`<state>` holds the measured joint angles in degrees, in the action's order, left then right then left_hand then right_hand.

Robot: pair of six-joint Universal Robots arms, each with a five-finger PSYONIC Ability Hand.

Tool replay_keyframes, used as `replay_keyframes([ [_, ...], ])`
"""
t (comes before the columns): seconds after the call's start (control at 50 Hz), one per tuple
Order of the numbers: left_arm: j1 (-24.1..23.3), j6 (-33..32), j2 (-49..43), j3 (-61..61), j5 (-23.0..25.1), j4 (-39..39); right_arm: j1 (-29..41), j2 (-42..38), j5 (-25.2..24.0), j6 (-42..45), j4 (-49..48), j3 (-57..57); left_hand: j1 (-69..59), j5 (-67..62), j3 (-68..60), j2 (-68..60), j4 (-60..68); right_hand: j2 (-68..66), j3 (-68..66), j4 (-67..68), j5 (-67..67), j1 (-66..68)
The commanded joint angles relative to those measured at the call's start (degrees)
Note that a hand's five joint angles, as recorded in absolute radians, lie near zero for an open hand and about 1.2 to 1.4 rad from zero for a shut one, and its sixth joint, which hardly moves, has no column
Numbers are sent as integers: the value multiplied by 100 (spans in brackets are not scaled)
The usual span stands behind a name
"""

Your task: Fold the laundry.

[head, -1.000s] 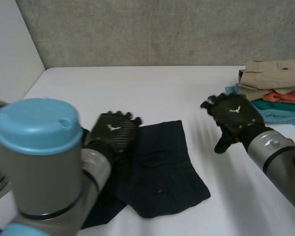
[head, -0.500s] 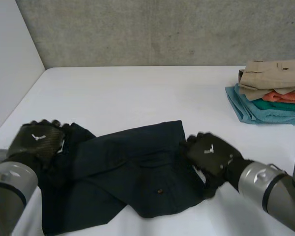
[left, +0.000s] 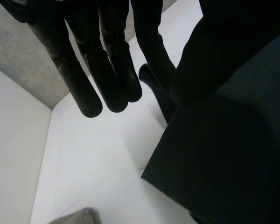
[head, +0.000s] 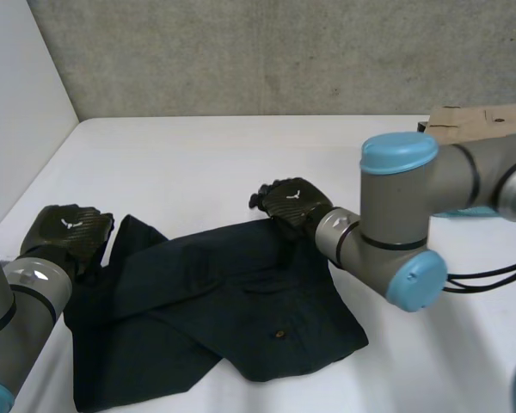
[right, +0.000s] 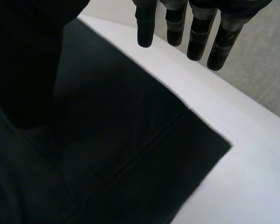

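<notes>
A dark navy garment [head: 241, 292] with a small button lies spread and rumpled on the white table [head: 241, 155]. My left hand [head: 64, 234] rests at the garment's left corner. In the left wrist view its fingers [left: 114, 70] are straight and reach past the cloth's edge [left: 224, 163], with the thumb side over the cloth. My right hand [head: 294, 205] sits on the far edge near the garment's right far corner. Its fingers [right: 177, 23] are straight and reach past the cloth's far edge, open, gripping nothing.
A stack of folded clothes with a beige piece [head: 482, 120] on top stands at the back right, partly hidden by my right arm [head: 396, 224]. A grey wall runs behind the table. Bare table lies beyond the garment.
My left hand went from the garment's middle out to its left corner, and the cloth now lies spread to the left. My right hand came from the right onto the far edge.
</notes>
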<state>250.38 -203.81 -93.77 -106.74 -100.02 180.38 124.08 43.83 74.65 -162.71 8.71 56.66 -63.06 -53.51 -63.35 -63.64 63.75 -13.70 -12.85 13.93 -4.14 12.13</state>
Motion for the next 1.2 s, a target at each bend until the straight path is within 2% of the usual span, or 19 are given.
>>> replay_keyframes([
  [0.02,55,-1,-229,13,167,58,64,-498,602,55,-1,-454,-1694,-1649,-1665,-1636,1625,-3602,-3688,3579,-3558,3759],
  [0.04,55,-1,-273,13,176,58,82,-481,751,73,0,-489,-1694,-1649,-1665,-1636,1625,-5074,-5159,5051,-5029,5230],
  [0.08,55,7,-379,39,211,49,91,-437,849,73,-18,-498,-1694,-1649,-1665,-1636,1625,-6623,-6708,6600,-6578,6780],
  [0.14,37,-10,-414,39,211,23,91,-218,858,73,-36,-437,-1480,-1435,-1451,-1421,1411,-6630,-6715,6607,-6586,6787],
  [0.18,11,-1,-388,48,211,-3,91,-51,849,82,-44,-358,62,107,91,121,-131,-6630,-6715,6607,-6586,6787],
  [0.22,-33,16,-300,4,202,-21,91,90,831,82,-44,-270,2680,2725,2709,2738,-2749,-6630,-6715,6607,-6586,6787],
  [0.34,-130,43,104,-163,194,-100,91,170,831,231,-1,-138,3550,3595,3579,3609,-3619,-6630,-6715,6607,-6586,6787],
  [0.46,-165,60,17,-163,202,-91,91,188,849,284,17,-85,4023,4068,4052,4081,-4091,-6630,-6715,6607,-6586,6787],
  [0.64,-156,-19,-1063,329,159,181,91,442,814,284,0,248,3705,3750,3734,3763,-3773,-6630,-6715,6607,-6586,6787],
  [0.68,-156,-19,-1424,557,150,225,82,512,796,284,-27,310,2783,2828,2812,2841,-2851,-6630,-6715,6607,-6586,6787],
  [0.7,-156,-19,-1529,636,150,217,73,565,779,284,-36,354,1912,1957,1941,1971,-1981,-6630,-6715,6607,-6586,6787],
  [0.72,-156,-27,-1609,715,158,225,56,635,744,284,-44,406,871,916,900,930,-940,-6630,-6715,6607,-6586,6787],
  [0.74,-156,-28,-1722,873,150,225,47,688,726,292,-44,416,-1288,-1243,-1258,-1229,1219,-6630,-6715,6607,-6586,6787],
  [0.76,-147,-28,-1741,952,141,217,47,732,709,293,-44,442,-1690,-1645,-1661,-1631,1621,-6630,-6715,6607,-6586,6787],
  [0.86,-191,-19,-1496,1269,150,278,29,1127,647,301,-53,486,-1694,-1649,-1665,-1636,1625,-6630,-6715,6607,-6586,6787],
  [0.96,-121,34,-319,1533,194,611,20,1672,673,407,-167,398,-1694,-1649,-1665,-1636,1625,-6630,-6715,6607,-6586,6787],
  [0.98,-104,8,31,1612,194,899,12,1769,673,442,-228,381,-1694,-1649,-1665,-1636,1625,-6630,-6715,6607,-6586,6787],
  [1.1,-112,-10,842,1902,202,1754,-41,2550,665,583,-939,310,-1694,-1649,-1665,-1636,1625,-6630,-6715,6607,-6586,6787],
  [1.2,-165,-19,1421,2061,194,1729,-103,3140,664,583,-1020,310,-1694,-1649,-1665,-1636,1625,-6630,-6715,6607,-6586,6787],
])
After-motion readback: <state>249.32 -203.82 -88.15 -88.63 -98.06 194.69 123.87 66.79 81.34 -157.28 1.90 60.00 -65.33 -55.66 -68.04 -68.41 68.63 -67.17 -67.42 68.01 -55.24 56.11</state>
